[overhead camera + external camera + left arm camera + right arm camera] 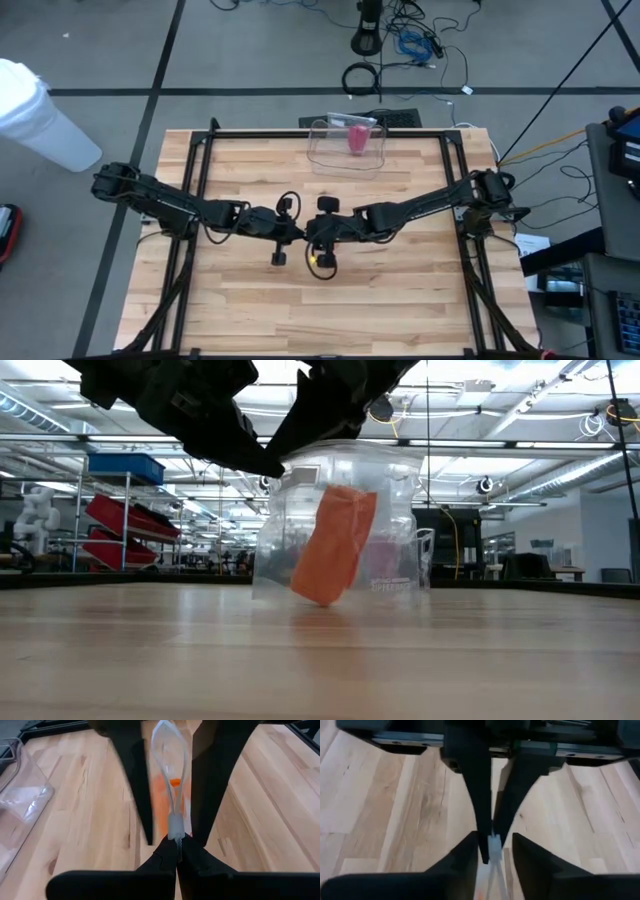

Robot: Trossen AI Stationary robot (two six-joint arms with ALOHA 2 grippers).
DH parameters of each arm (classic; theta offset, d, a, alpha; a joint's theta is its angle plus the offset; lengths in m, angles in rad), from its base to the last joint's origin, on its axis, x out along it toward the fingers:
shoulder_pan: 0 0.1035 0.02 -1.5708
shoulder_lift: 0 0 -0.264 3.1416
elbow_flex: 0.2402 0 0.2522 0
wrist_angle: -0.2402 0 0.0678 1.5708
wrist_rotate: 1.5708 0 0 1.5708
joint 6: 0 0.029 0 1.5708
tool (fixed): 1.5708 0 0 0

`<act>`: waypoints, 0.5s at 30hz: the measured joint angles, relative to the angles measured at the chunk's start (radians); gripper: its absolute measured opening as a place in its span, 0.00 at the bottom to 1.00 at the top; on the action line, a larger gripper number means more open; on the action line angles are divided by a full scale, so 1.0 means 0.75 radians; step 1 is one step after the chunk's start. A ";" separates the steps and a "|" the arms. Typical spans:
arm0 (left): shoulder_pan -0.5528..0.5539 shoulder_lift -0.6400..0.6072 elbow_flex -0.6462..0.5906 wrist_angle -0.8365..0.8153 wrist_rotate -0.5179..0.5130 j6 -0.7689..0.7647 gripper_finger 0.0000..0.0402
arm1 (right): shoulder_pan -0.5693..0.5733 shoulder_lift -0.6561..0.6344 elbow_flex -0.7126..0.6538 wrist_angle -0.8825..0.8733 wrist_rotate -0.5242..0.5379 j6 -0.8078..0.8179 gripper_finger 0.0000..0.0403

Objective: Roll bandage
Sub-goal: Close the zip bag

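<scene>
At the table's middle my left gripper (298, 238) is shut on a wide clear plastic bag (170, 775) with something orange inside it. My right gripper (318, 246) faces it, open. Its two fingers (140, 805) stand on either side of the bag near the held end, apart from it as far as I can see. A pink-orange bandage (335, 545) leans tilted inside a clear container (348, 146) at the table's far edge. My left gripper pinches the bag's whitish top edge (175, 827) between its two fingertips. The fingers come from the table's left, slanting down. The bag hangs down from the fingers to the table, its mouth spread open at the top and the orange content low inside.
Bare wooden tabletop (330, 310) lies all around the two grippers. The dark frame rails (200, 170) run along the table's left, right and far sides. A white bin (40, 115) stands on the floor beyond the far left corner.
</scene>
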 joint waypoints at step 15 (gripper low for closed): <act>0.000 -0.004 0.000 -0.010 0.029 -0.001 0.00 | 0.009 -0.005 0.003 -0.089 0.009 0.004 0.01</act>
